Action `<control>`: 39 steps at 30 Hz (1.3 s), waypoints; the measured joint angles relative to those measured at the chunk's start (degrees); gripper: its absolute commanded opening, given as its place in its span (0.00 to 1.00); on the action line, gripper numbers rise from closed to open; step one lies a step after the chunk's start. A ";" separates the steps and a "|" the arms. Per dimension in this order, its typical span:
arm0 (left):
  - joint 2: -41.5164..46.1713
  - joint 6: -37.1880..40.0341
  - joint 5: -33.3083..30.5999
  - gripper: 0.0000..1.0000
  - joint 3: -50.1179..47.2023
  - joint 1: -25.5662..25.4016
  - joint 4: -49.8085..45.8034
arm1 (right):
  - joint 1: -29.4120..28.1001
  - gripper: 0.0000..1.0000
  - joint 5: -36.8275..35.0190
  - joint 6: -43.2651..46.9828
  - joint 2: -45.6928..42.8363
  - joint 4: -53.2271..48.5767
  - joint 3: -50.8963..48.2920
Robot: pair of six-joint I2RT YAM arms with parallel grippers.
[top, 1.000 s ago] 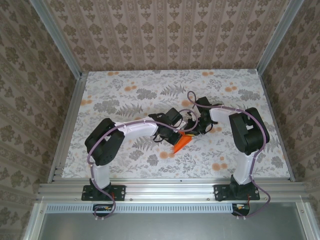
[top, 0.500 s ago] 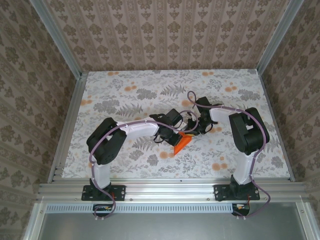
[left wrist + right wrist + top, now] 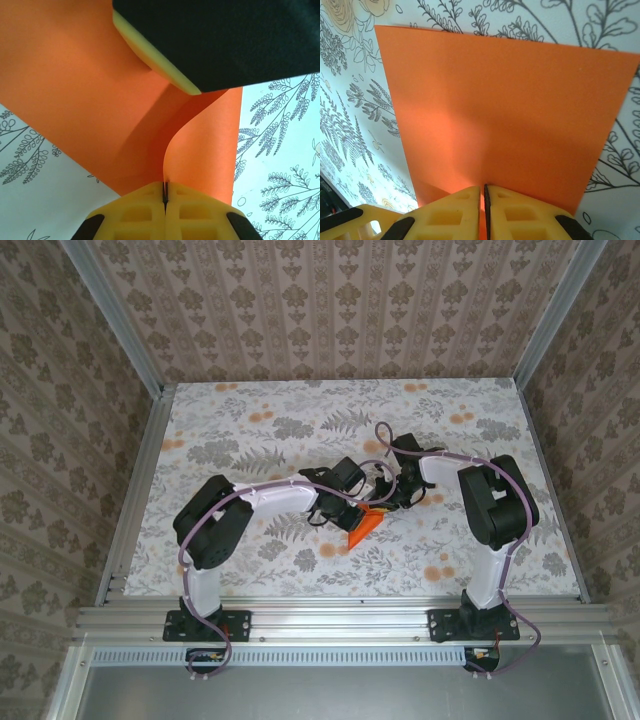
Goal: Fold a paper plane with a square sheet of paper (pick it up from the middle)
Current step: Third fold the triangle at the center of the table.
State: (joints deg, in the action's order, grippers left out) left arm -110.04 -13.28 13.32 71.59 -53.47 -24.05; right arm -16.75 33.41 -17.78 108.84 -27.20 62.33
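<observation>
The square sheet of paper [image 3: 364,525] is bright orange and hangs between both grippers at the middle of the table, one corner pointing down toward the near side. My left gripper [image 3: 164,190] is shut on one edge of the paper [image 3: 90,95], which curls up just above its yellow fingers [image 3: 135,212]. The other arm's black and yellow finger [image 3: 165,70] presses in from the top of the left wrist view. My right gripper [image 3: 483,192] is shut on the opposite edge, and the paper [image 3: 505,105] spreads flat and wide ahead of it.
The table [image 3: 250,425] carries a white cloth printed with grey ferns and orange flowers. Aluminium rails [image 3: 135,495] frame it on the left, right and near sides. Patterned walls stand close behind. Both arms [image 3: 270,495] meet at the table's middle.
The left arm's elbow shifted slightly right between the earliest frame and now, and the paper's lower corner drew in a little. Both grippers keep hold of the sheet.
</observation>
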 measured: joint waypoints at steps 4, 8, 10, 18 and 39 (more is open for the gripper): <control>0.00 -0.85 0.00 0.06 -0.94 -0.02 0.22 | 0.00 0.13 -0.04 -0.39 0.00 0.04 0.00; 0.00 -1.51 -0.04 0.05 -1.73 -0.11 0.24 | 0.00 0.15 -0.13 -1.49 -0.13 0.66 -0.04; 0.00 -1.75 -0.04 0.05 -1.95 -0.11 0.44 | 0.02 0.15 -0.42 -2.34 -0.74 1.73 -0.39; 0.00 -1.99 -0.04 0.05 -2.21 -0.11 0.52 | 0.92 0.15 -0.98 -4.81 -3.74 4.79 -1.07; 0.00 -0.79 -0.70 0.07 -0.20 0.04 -0.66 | 1.03 0.10 -1.27 -2.32 -0.11 4.68 -1.03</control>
State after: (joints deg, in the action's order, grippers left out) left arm -110.04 -14.06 12.62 71.40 -53.43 -24.71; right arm -15.73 32.14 -20.10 108.73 -22.52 61.30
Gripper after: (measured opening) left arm 0.070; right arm 0.101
